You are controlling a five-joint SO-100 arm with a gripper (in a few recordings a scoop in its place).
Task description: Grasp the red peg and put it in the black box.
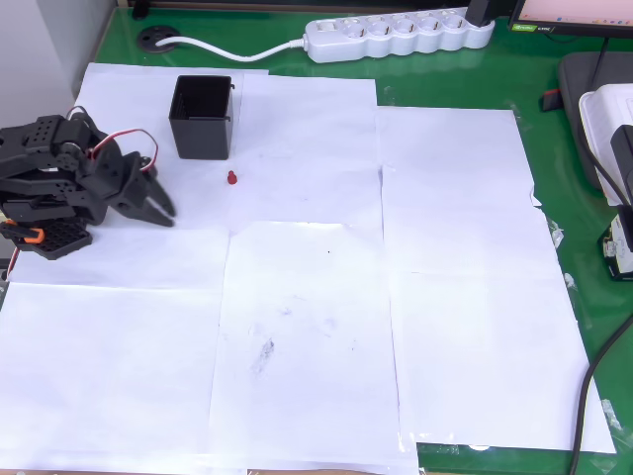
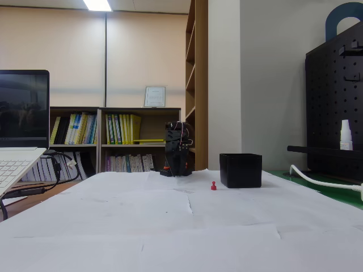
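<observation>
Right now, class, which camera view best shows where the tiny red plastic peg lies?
The overhead view: the tiny red plastic peg lies on white paper just below the square black plastic box. The fixed view shows it upright, left of the box.

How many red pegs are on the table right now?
1. The red peg stands on the white paper just below the black box, right of the gripper. The box's inside is only partly visible.

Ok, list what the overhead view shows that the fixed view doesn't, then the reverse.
Overhead alone: the open inside of the black box, the white power strip, and the end effector on the paper, left of the red peg. Fixed alone: the bookshelves, a laptop, a pegboard. Shared: the peg lies outside the box, apart from it.
</observation>
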